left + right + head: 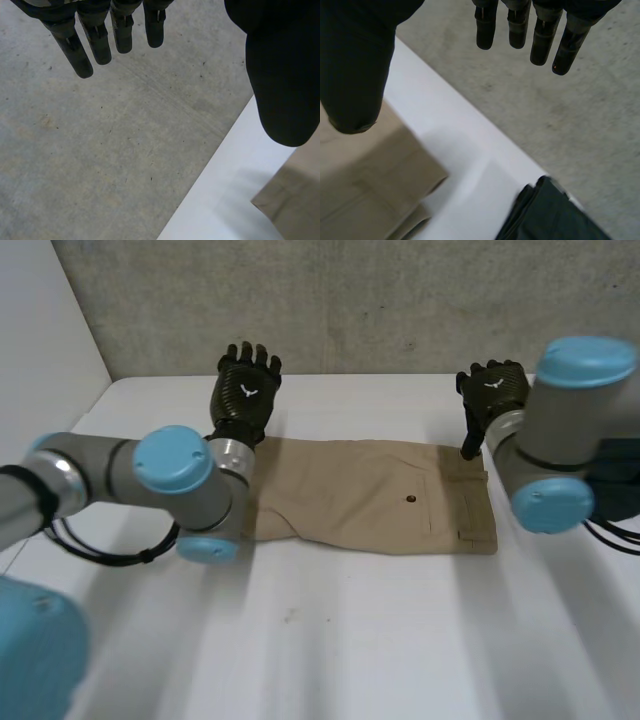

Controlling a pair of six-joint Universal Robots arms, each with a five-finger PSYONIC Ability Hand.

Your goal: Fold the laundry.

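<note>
Worktop (pixel 330 640): white, near half bare.

Tan garment (pixel 370 495): trousers or shorts, apparently doubled lengthwise. It lies flat across the middle of the worktop. The long axis runs side to side, from one arm to the other. A small dark button (pixel 411 499) faces up.

Dark cloth (pixel 550 212): folded beyond the garment's right end, apart from it.

Left hand (pixel 245 390): above the far corner of the garment's left end. Fingers (pixel 80 55) straight and spread, holding nothing.

Right hand (pixel 492 390): above the far right corner. Fingers (pixel 485 30) straight and empty, thumb hanging over the cloth's corner.

Judgement: the garment lies below and nearward of both hands, and the right hand seems the closer.
</note>
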